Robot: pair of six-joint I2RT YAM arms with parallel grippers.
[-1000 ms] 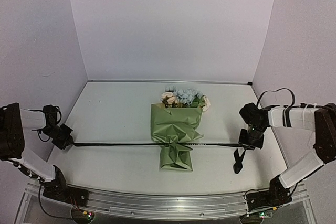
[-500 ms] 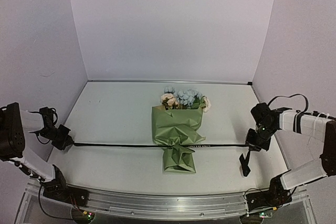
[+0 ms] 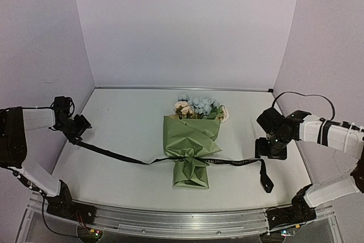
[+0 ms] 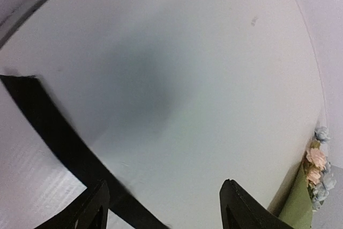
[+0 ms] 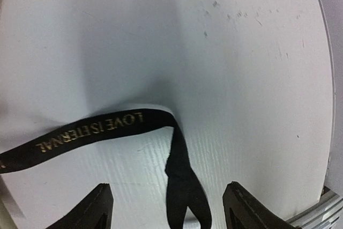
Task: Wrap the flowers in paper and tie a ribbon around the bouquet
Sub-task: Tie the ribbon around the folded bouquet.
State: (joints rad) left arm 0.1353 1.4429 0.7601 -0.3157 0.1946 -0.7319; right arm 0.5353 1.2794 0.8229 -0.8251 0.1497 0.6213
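Observation:
The bouquet lies in the middle of the table, its olive-green paper [image 3: 190,140] pinched into a cone and the flowers [image 3: 199,106] poking out at the far end. The black ribbon [image 3: 122,158] is tied round the cone's waist and trails slack both ways. My left gripper [image 3: 79,127] is open above the ribbon's left end. In the left wrist view the ribbon [image 4: 59,132] runs past the left fingertip of that gripper [image 4: 163,207], ungripped; flowers [image 4: 316,164] show at the right edge. My right gripper [image 3: 272,151] is open; the lettered ribbon [image 5: 107,127] lies looped on the table between its fingers [image 5: 170,207].
Pale lilac walls close in the white table [image 3: 131,112] on three sides. A metal rail [image 3: 182,220] runs along the near edge with both arm bases on it. The ribbon's right tail [image 3: 266,181] ends near the front right.
Both grippers have opened and let go of the ribbon, which has gone from taut to slack. The left gripper moved up and back; the right one moved slightly inward.

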